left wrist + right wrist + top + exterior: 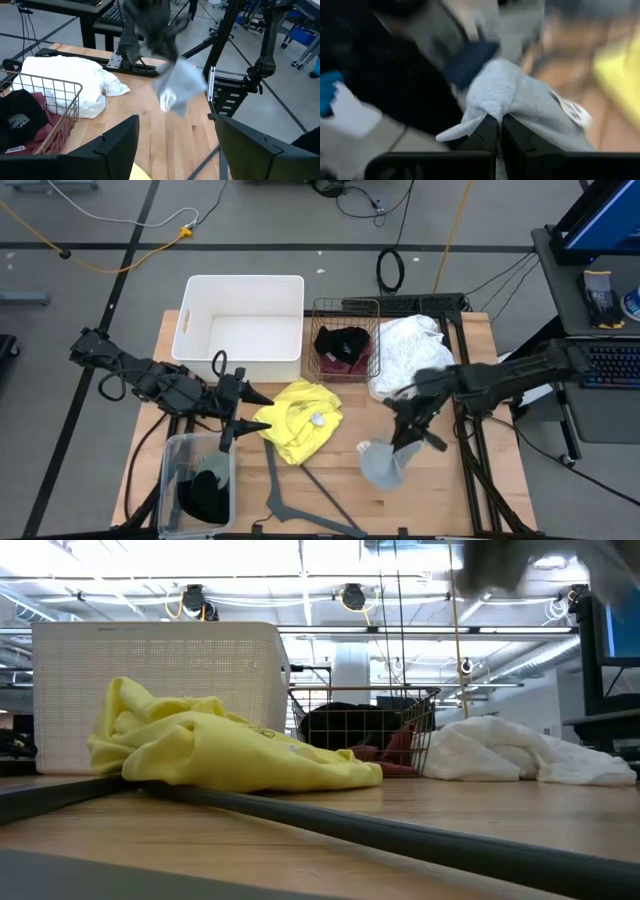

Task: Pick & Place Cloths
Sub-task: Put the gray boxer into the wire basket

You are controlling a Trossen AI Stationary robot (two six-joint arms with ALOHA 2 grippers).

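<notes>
The right gripper (499,131) is clamped on the grey-blue cloth (383,462), which hangs from it above the table (440,490), right of the yellow cloth (296,420); the white cloth (410,352) lies beside the wire basket (345,308). The left gripper (240,420) hovers open near the yellow cloth, holding nothing.

Wooden table (460,500) w/ white bin (243,320), wire basket (345,340) at back. Yellow cloth (298,420), white cloth (410,352), grey hanger (300,505), clear container (198,480) lie on it.

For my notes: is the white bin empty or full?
Empty: in the high view the white bin shows only its bare floor.
</notes>
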